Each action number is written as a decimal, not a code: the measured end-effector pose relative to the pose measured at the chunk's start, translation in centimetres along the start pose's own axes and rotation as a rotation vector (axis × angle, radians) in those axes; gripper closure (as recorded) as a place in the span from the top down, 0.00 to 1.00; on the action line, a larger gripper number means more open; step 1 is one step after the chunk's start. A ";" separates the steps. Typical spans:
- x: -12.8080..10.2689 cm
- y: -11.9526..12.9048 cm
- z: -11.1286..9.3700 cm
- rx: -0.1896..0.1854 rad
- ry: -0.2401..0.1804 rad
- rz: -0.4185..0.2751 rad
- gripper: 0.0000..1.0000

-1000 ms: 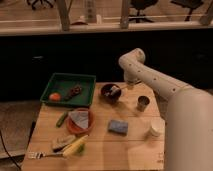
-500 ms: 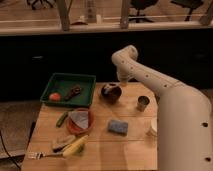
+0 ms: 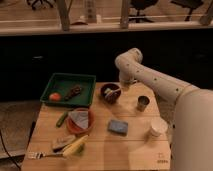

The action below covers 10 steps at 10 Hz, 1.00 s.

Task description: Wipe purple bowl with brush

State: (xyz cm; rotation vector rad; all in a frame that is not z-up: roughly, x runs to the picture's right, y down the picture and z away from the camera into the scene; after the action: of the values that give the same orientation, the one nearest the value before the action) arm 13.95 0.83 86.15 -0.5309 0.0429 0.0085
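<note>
Tool hangs just beside purple bowl, brush seemingly inside.

Warm, dim light falls from above on the bench, and its pale wood is the brightest area. Behind it a wide dark band swallows detail. The white arm catches light along its top. The hand, just beside the bowl, sits in shade. Soft, short shadows lie under the objects.
</note>
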 end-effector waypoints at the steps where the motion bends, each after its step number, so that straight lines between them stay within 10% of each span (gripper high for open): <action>1: 0.6 0.1 0.0 -0.010 0.008 -0.001 0.04; 4: 3.5 -0.8 0.1 -0.040 0.048 0.038 0.04; 10: 1.5 -5.1 1.4 -0.056 0.068 0.012 0.04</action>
State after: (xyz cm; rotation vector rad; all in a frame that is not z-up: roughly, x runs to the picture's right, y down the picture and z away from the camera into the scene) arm 15.55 -2.91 89.85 -0.5865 0.1125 0.0033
